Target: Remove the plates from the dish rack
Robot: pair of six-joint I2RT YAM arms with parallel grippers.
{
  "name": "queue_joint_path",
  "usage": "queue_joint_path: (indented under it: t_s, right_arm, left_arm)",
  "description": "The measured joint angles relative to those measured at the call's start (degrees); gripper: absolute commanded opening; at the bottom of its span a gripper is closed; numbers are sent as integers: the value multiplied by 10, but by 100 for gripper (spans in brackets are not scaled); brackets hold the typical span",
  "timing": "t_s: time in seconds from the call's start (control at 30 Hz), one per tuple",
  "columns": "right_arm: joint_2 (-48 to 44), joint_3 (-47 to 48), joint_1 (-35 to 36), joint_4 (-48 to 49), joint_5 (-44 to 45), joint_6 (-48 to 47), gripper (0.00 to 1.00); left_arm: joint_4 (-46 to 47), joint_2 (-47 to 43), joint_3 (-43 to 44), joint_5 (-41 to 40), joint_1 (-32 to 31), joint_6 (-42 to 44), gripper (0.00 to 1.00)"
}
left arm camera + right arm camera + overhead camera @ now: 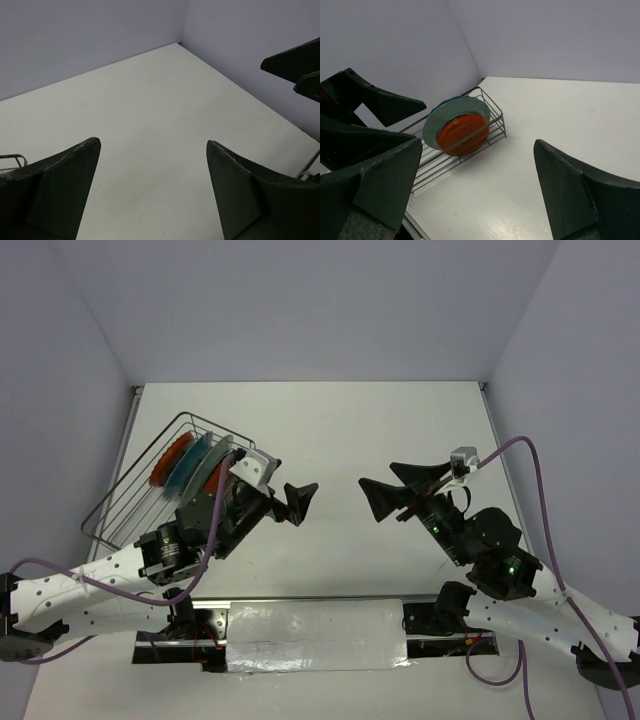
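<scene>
The dish rack [118,492] stands at the left of the table, holding the plates upright: a red-orange plate [171,461] at the far end, a teal one [194,464], a grey-teal one [214,451], and another red-orange one [222,478] partly behind my left wrist. In the right wrist view the rack [495,131] shows a red-orange plate [463,133] in front of a grey-teal plate [449,113]. My left gripper [299,502] [152,145] hangs open and empty just right of the rack. Open and empty too, my right gripper [385,490] [477,145] faces it across a gap.
Purple walls close the table at the back and both sides. A taped white strip [315,635] lies between the arm bases at the near edge. The right gripper's fingers [295,64] show at the upper right of the left wrist view.
</scene>
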Motion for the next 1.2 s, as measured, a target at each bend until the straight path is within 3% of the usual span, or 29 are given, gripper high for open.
queue_joint_path:
  t_s: [0.27,0.43,0.63,0.83,0.93,0.97,1.0,1.03,1.1,1.2]
  right_arm:
    - [4,-12,0,16,2,5,100]
    - [16,-46,0,40,1,8,100]
    - [65,-53,0,42,5,12,99]
    - [90,-53,0,38,5,12,99]
    - [89,-53,0,40,5,11,99]
    - [89,-53,0,40,5,10,99]
    - [89,-53,0,40,5,10,99]
    - [89,-53,0,40,5,10,99]
    - [87,-53,0,40,4,10,99]
    - [81,-53,0,40,-3,10,99]
  left_arm:
    - [-9,10,9,-27,0,27,99]
    - [-50,89,100,-97,26,93,99]
    - [-137,158,254,-85,193,117,93]
    - [-186,163,319,-28,370,115,89]
    - [-219,170,329,-4,442,117,81]
    - [-232,176,334,5,461,122,69]
    - [-246,183,339,15,478,129,67]
    - [-261,190,345,21,494,141,66]
    - [-283,204,349,27,518,164,78]
    - [-289,211,327,10,533,217,84]
